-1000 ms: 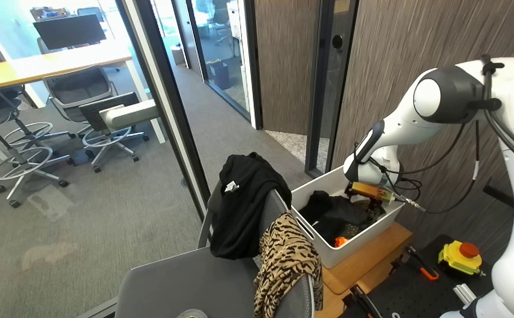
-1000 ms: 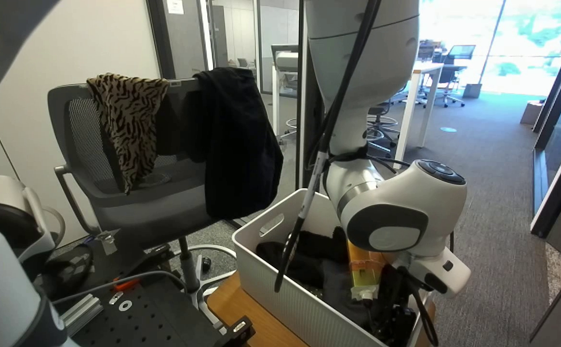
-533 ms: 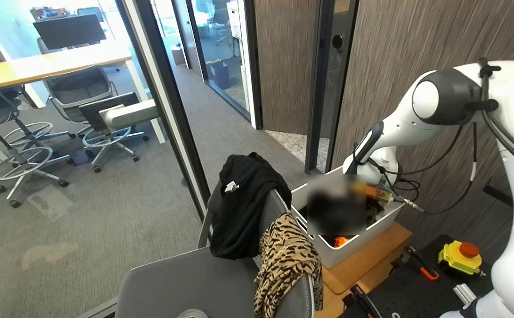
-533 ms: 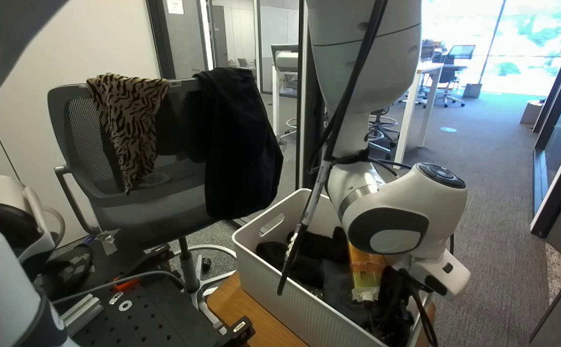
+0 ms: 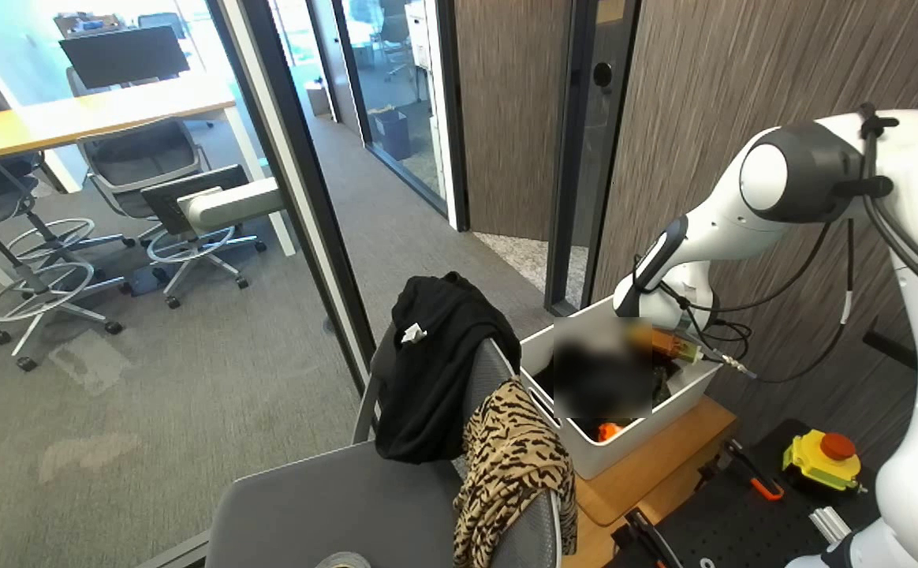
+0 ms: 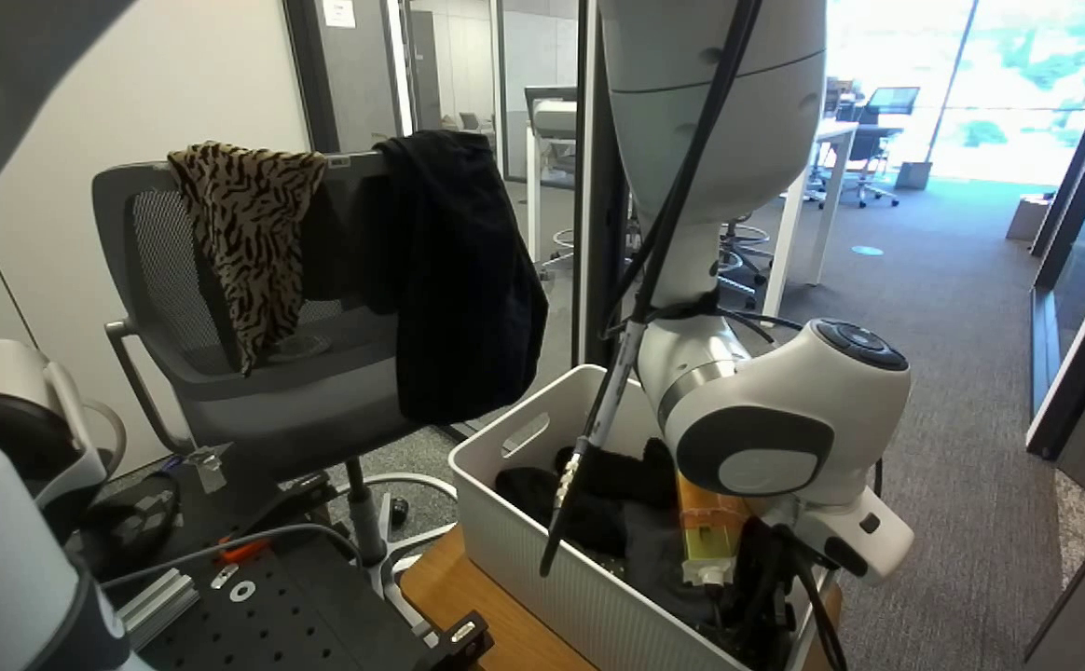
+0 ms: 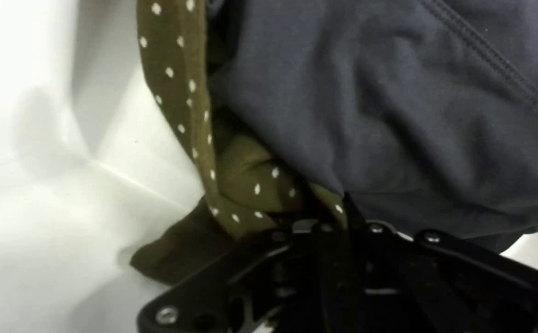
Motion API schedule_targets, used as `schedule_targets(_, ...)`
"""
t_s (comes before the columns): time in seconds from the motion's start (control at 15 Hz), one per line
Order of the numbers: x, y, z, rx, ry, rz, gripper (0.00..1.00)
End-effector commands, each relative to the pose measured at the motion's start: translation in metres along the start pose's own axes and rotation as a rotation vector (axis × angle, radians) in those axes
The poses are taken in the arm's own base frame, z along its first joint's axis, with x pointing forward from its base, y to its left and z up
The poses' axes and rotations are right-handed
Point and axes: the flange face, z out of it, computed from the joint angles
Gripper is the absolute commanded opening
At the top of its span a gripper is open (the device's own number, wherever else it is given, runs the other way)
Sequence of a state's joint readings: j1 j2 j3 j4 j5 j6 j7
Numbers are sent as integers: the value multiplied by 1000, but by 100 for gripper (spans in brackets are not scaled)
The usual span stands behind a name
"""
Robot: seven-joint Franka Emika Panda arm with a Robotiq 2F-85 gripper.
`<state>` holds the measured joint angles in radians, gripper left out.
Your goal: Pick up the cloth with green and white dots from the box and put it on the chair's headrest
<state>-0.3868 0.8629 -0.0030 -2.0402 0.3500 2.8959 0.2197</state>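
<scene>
Hand (image 7: 343, 217) in white box (image 6: 524, 559), apparently pinching dotted green cloth (image 7: 241, 180) beside grey fabric (image 7: 366, 101).

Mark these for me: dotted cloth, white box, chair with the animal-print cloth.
Dotted cloth (image 7: 243, 182): wrist view, on a fold near its middle.
White box (image 6: 580, 610): in an exterior view, on its ribbed outer wall.
Chair (image 5: 341, 497): in an exterior view, on its gray seat.

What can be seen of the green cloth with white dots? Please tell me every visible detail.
The dotted cloth is olive green with small white dots and looks like thin fabric. It lies folded and bunched in the white box, a long strip running beside the grey cloth, which partly covers it. One fold appears pinched between the fingers. A dark flap nearby, showing no dots, may belong to it.
</scene>
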Motion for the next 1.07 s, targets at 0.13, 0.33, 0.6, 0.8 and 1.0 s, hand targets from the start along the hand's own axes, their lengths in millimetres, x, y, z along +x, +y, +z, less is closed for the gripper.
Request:
schedule_targets(0.13, 5, -4, 1, 28, 20, 11, 3)
schedule_targets(0.33, 5, -4, 0, 29, 20, 11, 3)
schedule_targets(0.6, 0, -17, -28, 49, 25, -2, 3)
schedule_targets(0.8, -8, -38, -70, 89, 46, -25, 2)
schedule_targets(1.0, -20, -61, -118, 142, 74, -47, 2)
